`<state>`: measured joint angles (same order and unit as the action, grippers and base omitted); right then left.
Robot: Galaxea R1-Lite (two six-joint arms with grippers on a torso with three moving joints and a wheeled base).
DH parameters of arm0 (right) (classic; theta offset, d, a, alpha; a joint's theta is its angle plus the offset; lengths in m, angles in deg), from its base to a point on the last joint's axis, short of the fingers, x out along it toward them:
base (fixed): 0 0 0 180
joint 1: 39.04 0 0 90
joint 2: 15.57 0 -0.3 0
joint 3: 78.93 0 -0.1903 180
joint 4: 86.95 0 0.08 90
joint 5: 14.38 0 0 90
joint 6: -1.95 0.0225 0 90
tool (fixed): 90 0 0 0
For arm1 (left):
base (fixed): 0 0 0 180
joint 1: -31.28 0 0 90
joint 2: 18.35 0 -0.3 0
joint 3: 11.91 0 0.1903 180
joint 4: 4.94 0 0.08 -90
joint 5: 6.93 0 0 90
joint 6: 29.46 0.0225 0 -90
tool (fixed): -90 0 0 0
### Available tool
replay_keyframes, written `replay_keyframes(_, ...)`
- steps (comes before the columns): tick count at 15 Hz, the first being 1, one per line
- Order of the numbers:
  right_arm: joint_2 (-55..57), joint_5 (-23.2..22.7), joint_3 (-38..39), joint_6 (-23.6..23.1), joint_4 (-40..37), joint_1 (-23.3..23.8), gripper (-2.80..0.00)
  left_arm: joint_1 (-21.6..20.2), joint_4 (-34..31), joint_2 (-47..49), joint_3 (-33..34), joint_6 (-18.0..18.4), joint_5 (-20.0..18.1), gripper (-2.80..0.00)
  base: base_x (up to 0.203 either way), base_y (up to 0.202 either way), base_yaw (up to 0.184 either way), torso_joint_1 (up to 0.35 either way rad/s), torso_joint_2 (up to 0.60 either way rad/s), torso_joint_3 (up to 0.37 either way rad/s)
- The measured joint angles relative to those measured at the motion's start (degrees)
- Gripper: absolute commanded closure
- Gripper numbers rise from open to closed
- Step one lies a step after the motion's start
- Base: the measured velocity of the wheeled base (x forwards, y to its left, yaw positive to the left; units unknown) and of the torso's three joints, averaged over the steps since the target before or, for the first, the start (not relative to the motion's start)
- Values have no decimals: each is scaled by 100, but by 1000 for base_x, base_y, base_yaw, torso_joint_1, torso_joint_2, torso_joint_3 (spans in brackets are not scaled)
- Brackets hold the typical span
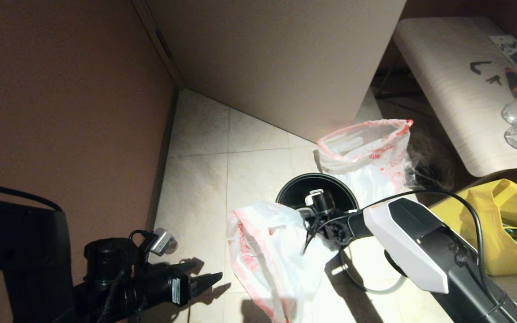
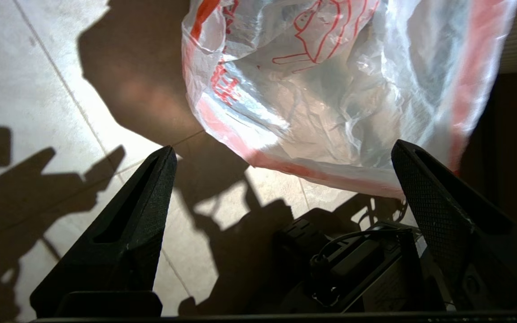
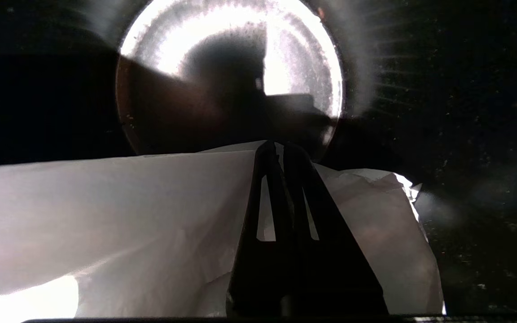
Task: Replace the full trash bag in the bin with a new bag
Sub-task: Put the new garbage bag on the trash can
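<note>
Your right end effector (image 3: 276, 148) is pinched tight on the film of the new bag (image 1: 267, 260), holding it over the open mouth of the bin (image 1: 295, 190); the bag hangs slack down the bin's near side, toward the robot. The bin stands on the tiled floor (image 1: 195, 179) and its lit bottom shows bare in the right wrist view. The full trash bag (image 1: 370, 157) sits on the floor touching the bin's far right side, close by the counter (image 1: 447, 89). Your left end effector (image 2: 281, 152) hovers well above the floor with its fingers spread wide, gripping nothing, the new bag just ahead of it.
</note>
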<state>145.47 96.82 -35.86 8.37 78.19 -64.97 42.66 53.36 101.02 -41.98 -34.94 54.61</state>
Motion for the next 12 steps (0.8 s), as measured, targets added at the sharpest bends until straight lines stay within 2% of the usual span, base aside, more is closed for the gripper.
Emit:
replay_keyframes(5, -574, 171, 241, 336, -118, 16, -280, -45, 102, 304, 50, -1, -155, -280, 0, 0, 0, 0, 0, 0)
replay_keyframes(7, -1013, 176, 515, 535, -280, 16, -280, -45, 171, 326, 47, -17, -291, -280, 0, 0, 0, 0, 0, 0)
replay_keyframes(12, -2151, 289, 1437, 1107, -910, 7, -280, -9, 243, 328, 48, -25, -336, -280, 0, 0, 0, 0, 0, 0)
